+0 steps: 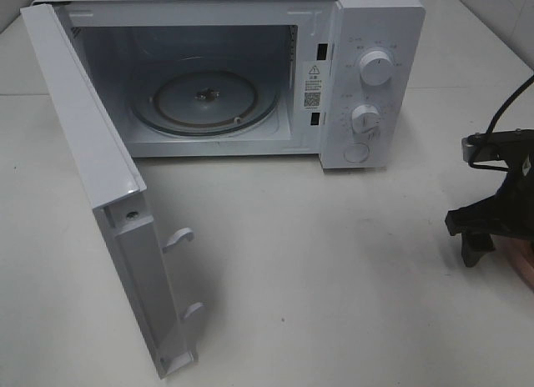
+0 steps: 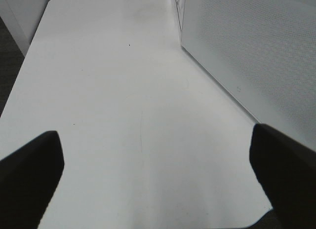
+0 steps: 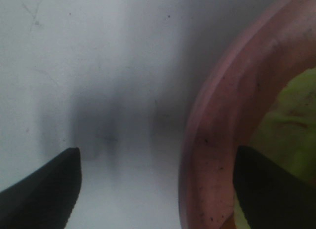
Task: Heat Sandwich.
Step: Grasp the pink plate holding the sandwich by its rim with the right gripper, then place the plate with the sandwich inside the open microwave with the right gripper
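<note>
Presently the right pincer (image 3: 157, 155) stands wide astride the rim of the pink plate (image 3: 217, 120) carrying the sandwich (image 3: 291, 120), on the table (image 1: 334, 278) well right of the microwave door (image 1: 83, 137), likely set for a rim grip. Left pincer (image 2: 155, 133) hangs wide and empty beside that door, which stands open to admit the plate.

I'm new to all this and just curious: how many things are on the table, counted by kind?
Microwave: 1
Pink plate: 1
Sandwich: 1
Total: 3
</note>
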Available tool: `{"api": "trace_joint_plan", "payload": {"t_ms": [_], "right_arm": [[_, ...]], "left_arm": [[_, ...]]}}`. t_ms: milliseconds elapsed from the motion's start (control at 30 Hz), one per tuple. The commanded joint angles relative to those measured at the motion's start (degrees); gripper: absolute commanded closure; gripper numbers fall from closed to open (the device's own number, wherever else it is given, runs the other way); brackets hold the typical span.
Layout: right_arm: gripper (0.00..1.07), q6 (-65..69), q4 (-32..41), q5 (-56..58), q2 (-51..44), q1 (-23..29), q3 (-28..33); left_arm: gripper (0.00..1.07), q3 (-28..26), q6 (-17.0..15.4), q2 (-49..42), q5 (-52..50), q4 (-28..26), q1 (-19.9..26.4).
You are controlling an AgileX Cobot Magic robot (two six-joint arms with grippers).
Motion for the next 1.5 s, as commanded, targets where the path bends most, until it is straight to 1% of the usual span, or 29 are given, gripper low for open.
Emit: {"api": "trace_joint_plan", "payload": {"t_ms": [33, 233, 267, 333, 400, 433, 467, 500, 533, 567, 600, 633, 700, 767, 1167, 1500], "right_arm": [[0.28, -0.86, -0.63, -0.17, 0.63, -0.23, -0.46], [0.32, -0.97, -0.57, 0.34, 0.74, -0.23, -0.46], [0.35, -0.97, -0.57, 0.46, 0.74, -0.23, -0.46], [0.37, -0.97, -0.57, 0.52, 0.74, -0.23, -0.46], [0.42, -0.97, -0.57, 0.52, 0.74, -0.23, -0.46], [0.51, -0.74, -0.63, 0.52, 0.74, -0.23, -0.46], [0.58, -0.40, -0.63, 0.52, 0.74, -0.23, -0.46], [0.58, -0.40, -0.63, 0.52, 0.74, -0.23, -0.46], [0.66, 0.23, -0.63, 0.52, 0.74, -0.23, -0.46], [0.75, 1.15, -0.63, 0.63, 0.74, -0.23, -0.46], [0.92, 1.60, -0.69, 0.74, 0.74, -0.23, -0.46], [0.92, 1.60, -0.69, 0.74, 0.74, -0.23, -0.46], [1.07, 1.15, -1.09, 0.74, 0.74, -0.23, -0.46], [1.07, 0.97, -2.29, 0.52, 0.74, -0.23, -0.46], [1.07, 0.97, -2.86, 0.92, 0.74, -0.23, -0.46], [1.07, 4.18, -6.76, 5.73, -0.80, 0.34, -0.46]], "left_arm": [[0.09, 0.06, -0.23, -0.97, -0.29, 0.00, 0.11], [0.09, 0.06, -0.23, -0.97, -0.29, 0.00, 0.11], [0.09, 0.06, -0.23, -0.97, -0.29, 0.00, 0.11], [0.09, 0.06, -0.23, -0.97, -0.29, 0.00, 0.11], [0.09, 0.06, -0.23, -0.97, -0.29, 0.00, 0.11], [0.09, 0.06, -0.23, -0.97, -0.29, 0.00, 0.11], [0.09, 0.06, -0.23, -0.97, -0.29, 0.00, 0.11], [0.09, 0.06, -0.23, -0.97, -0.29, 0.00, 0.11], [0.09, 0.06, -0.23, -0.97, -0.29, 0.00, 0.11], [0.09, 0.06, -0.23, -0.97, -0.29, 0.00, 0.11], [0.09, 0.06, -0.23, -0.97, -0.29, 0.00, 0.11], [0.09, 0.06, -0.23, -0.97, -0.29, 0.00, 0.11], [0.09, 0.06, -0.23, -0.97, -0.29, 0.00, 0.11], [0.09, 0.06, -0.23, -0.97, -0.29, 0.00, 0.11], [0.09, 0.06, -0.23, -0.97, -0.29, 0.00, 0.11], [0.09, 0.06, -0.23, -0.97, -0.29, 0.00, 0.11]]}}
